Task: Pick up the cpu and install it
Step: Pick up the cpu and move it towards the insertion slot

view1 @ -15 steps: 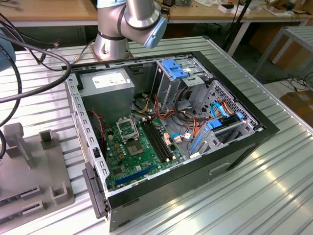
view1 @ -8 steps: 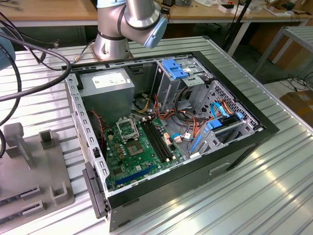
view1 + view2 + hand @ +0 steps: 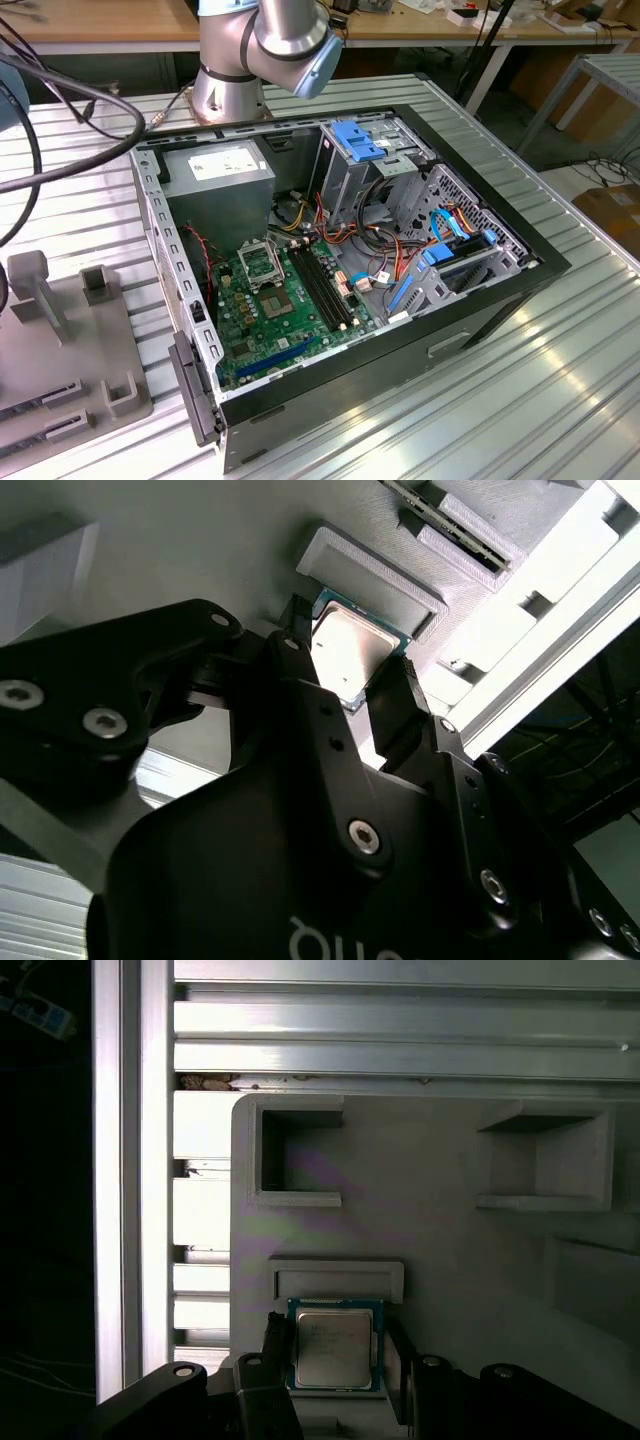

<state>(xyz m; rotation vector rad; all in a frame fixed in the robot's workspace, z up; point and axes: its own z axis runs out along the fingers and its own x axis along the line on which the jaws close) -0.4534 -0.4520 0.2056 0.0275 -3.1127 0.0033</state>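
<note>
We see the cpu (image 3: 333,1348), a silvery-tan square edged green, on a grey tray (image 3: 440,1260). The gripper (image 3: 337,1330) clamps it.

This is looking like a robotics workshop. An opened computer case (image 3: 455,335) is lying on a ribbed metal table (image 3: 520,400), with cluttered wooden tables (image 3: 100,20) standing far behind.

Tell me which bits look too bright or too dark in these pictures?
In the second wrist view the cpu glares pale and the gripper is a dark mass; in the first wrist view the table washes out white; in the exterior view glare streaks the table.
</note>
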